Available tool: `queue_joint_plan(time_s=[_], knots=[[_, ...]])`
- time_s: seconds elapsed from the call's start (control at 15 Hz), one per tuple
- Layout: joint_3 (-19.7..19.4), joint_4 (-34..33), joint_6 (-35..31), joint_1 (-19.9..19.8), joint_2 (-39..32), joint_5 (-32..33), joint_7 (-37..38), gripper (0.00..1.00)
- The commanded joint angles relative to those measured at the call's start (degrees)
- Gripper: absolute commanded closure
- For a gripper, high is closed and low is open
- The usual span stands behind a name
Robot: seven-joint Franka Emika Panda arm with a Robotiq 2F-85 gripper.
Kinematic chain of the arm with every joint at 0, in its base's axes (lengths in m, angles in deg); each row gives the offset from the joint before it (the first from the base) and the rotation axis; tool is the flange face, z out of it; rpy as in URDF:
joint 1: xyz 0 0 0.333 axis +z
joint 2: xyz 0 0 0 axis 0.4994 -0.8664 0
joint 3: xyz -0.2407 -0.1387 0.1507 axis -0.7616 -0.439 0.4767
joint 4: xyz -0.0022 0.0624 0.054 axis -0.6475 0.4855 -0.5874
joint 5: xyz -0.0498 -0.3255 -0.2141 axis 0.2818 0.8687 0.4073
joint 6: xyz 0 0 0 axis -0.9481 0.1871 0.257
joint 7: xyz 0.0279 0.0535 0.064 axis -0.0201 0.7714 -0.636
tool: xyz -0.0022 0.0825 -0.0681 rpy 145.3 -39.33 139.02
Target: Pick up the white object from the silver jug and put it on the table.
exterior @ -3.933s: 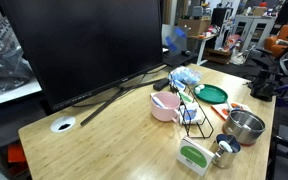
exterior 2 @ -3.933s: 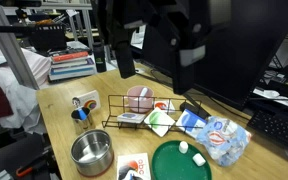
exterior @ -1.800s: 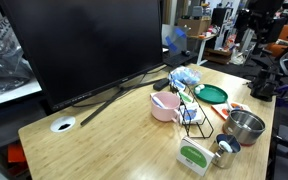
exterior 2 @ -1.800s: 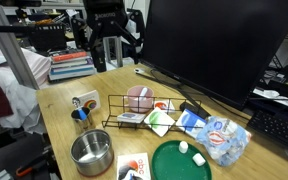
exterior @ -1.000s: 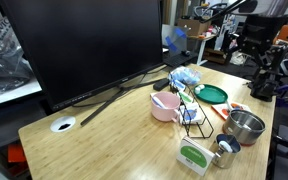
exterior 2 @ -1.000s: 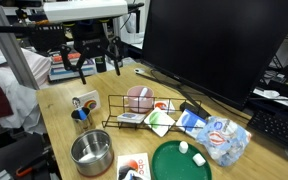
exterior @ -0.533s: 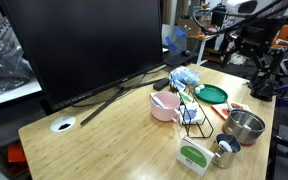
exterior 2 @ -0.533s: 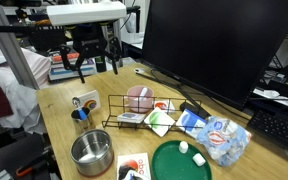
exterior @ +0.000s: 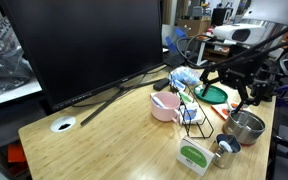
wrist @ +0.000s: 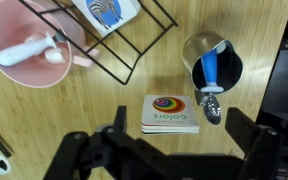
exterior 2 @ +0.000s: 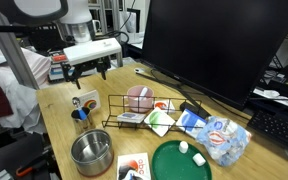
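1. Pincer (wrist: 177, 128) spread wide and gripping nothing, hung well above the worktop (wrist: 44, 120) in both exterior views
2. Straight below the midline between its fingers in the wrist view: a small card box (wrist: 170, 113), not the target
3. Up and to the right of that box, just past its corner: the silver jug (wrist: 212, 65), upright on the worktop, nearer the finger at the right of the wrist view, with the handle turned back toward the pincer side
4. Inside the jug: the white object (wrist: 213, 68) (seen mostly as a blue strip with a paler far end, so colour hard to confirm), leaning on the rim, with its long axis running away from the pincer and crosswise to the line between the fingers
5. In an exterior view, close company for the jug (exterior: 225, 150): card box on one side, steel pot (exterior: 246, 126) just beside
6. Judged need: a sideways shift toward the jug before any descent, probably with little wrist turn, keeping clear of the rim and handle
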Motion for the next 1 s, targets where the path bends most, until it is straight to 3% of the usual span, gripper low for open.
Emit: queue_joint_plan(time_s=[0.0, 0.07, 0.13, 0.47, 0.93], knots=[[-1.35, -0.53, 1.72, 1.88, -2.94, -8.45, -14.19, 0.0], [-0.32, -0.64, 3.55, 0.4, -3.05, -7.39, -15.53, 0.0], [1.74, 0.18, 1.1, -0.85, -2.85, -7.12, -11.53, 0.0], [1.84, -0.11, 2.35, -1.2, -3.26, -7.14, -13.93, 0.0], [4.07, 2.63, -1.02, 0.39, -7.07, -18.48, -14.98, 0.0]])
